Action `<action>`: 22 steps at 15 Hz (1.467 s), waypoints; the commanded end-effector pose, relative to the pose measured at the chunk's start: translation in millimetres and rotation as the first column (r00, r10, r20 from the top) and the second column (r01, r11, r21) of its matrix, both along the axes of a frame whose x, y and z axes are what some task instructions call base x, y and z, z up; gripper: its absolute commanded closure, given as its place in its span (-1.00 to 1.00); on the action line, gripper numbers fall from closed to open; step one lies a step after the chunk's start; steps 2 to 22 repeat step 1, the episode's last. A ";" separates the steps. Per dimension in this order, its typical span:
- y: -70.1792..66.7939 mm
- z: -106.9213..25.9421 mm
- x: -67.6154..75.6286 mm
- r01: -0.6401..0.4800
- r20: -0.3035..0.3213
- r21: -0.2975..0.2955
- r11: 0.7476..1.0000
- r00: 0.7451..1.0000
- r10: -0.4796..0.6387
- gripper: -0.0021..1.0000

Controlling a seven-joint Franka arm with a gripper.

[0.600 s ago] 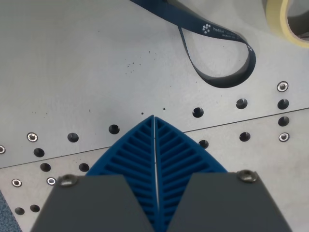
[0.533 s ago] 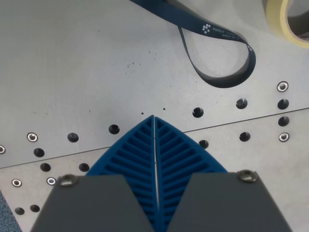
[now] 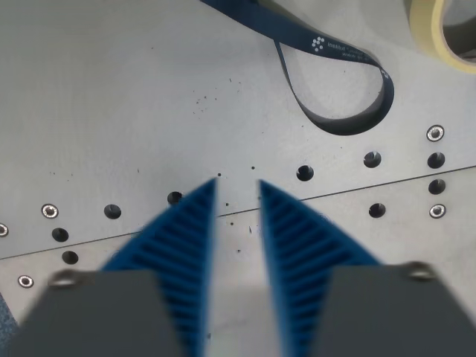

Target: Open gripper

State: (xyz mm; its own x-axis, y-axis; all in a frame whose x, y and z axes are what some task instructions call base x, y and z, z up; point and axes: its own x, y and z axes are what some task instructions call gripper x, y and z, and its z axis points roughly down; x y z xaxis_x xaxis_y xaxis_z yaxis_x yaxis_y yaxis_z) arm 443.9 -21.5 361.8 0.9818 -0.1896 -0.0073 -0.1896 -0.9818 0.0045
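My gripper (image 3: pixel 237 181) fills the bottom of the wrist view. Its two blue ribbed fingers (image 3: pixel 186 238) stand apart with a narrow gap of bare metal plate between them. The fingers look blurred. Nothing is held between them. The gripper hangs over a grey metal table plate (image 3: pixel 111 97) with rows of bolt holes.
A dark blue strap (image 3: pixel 338 67) loops across the top right of the plate. A roll of yellowish tape (image 3: pixel 431 30) lies in the top right corner. Bolt holes and screws (image 3: pixel 435 134) run along the plate seam.
The two blue fingers were pressed together before. Now they have parted, each moving outward, with a gap between the tips. The scene behind has not shifted.
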 end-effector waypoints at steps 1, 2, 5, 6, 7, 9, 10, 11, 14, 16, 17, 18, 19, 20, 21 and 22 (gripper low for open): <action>0.0 2.5 -0.4 0.001 0.005 0.000 1.000 1.000 -0.001 -1.00; 0.0 2.5 -0.4 0.001 0.005 0.000 1.000 1.000 -0.001 -1.00; 0.0 2.5 -0.4 0.001 0.005 0.000 1.000 1.000 -0.001 -1.00; 0.0 2.5 -0.4 0.001 0.005 0.000 1.000 1.000 -0.001 -1.00; 0.0 2.5 -0.4 0.001 0.005 0.000 1.000 1.000 -0.001 -1.00; 0.0 2.5 -0.4 0.001 0.005 0.000 1.000 1.000 -0.001 -1.00; 0.0 2.5 -0.4 0.001 0.005 0.000 1.000 1.000 -0.001 -1.00; 0.0 2.5 -0.4 0.001 0.005 0.000 1.000 1.000 -0.001 -1.00; 0.0 2.5 -0.4 0.001 0.005 0.000 1.000 1.000 -0.001 -1.00; 0.0 2.5 -0.4 0.001 0.005 0.000 1.000 1.000 -0.001 -1.00; 0.0 2.5 -0.4 0.001 0.005 0.000 1.000 1.000 -0.001 -1.00; 0.0 2.5 -0.4 0.001 0.005 0.000 1.000 1.000 -0.001 -1.00; 0.0 2.5 -0.4 0.001 0.005 0.000 1.000 1.000 -0.001 -1.00; 0.0 2.5 -0.4 0.001 0.005 0.000 1.000 1.000 -0.001 -1.00; 0.0 2.5 -0.4 0.001 0.005 0.000 1.000 1.000 -0.001 -1.00; 0.0 2.5 -0.4 0.001 0.005 0.000 1.000 1.000 -0.001 -1.00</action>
